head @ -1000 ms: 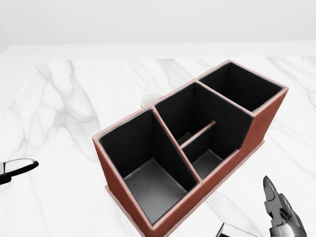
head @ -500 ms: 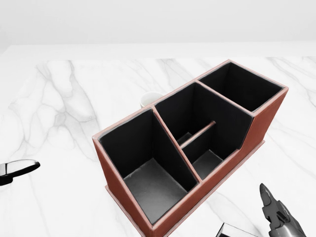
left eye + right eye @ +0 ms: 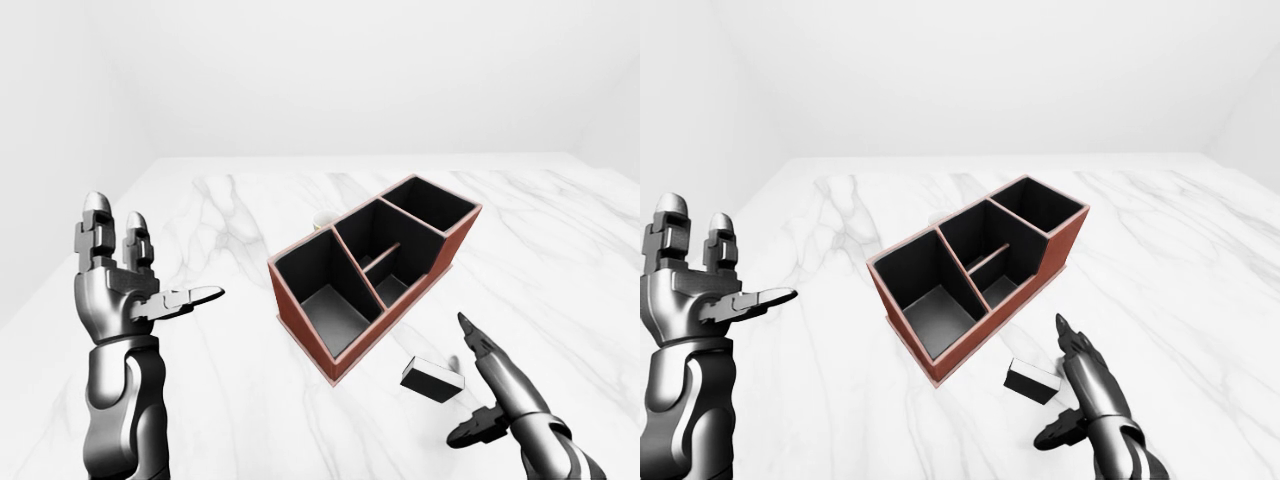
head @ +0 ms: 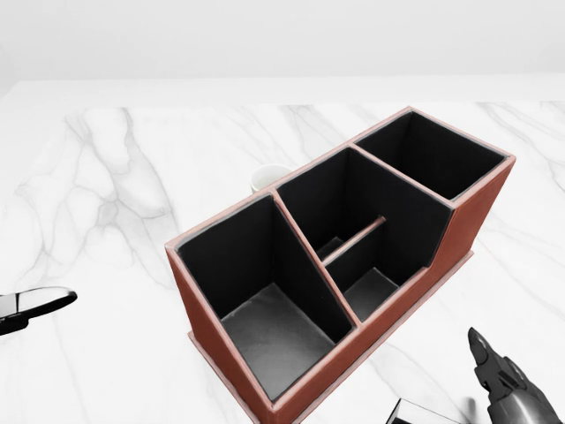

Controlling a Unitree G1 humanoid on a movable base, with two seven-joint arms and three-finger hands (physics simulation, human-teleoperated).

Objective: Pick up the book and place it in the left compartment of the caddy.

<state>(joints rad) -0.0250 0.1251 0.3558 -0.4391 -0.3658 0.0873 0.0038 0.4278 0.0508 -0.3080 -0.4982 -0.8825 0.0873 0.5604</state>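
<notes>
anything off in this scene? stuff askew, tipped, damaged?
Nothing damaged or spilled. The caddy sits diagonal on the table, upright, all compartments empty. The book lies flat beside its near left end, next to the open right hand. A white cup is mostly hidden behind the caddy.

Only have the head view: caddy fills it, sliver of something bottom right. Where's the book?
Observer: The book lies flat on the marble table, just right of the caddy's near end in the left-eye view.
Operator: Right hand on it?
Observer: No. The right hand hovers right of the book, fingers open, holding nothing.
Operator: Left hand?
Observer: The left hand is raised at the left of the left-eye view, palm open, well clear of the caddy.
Operator: Left compartment free?
Observer: Yes, the left compartment shows a bare floor.
</notes>
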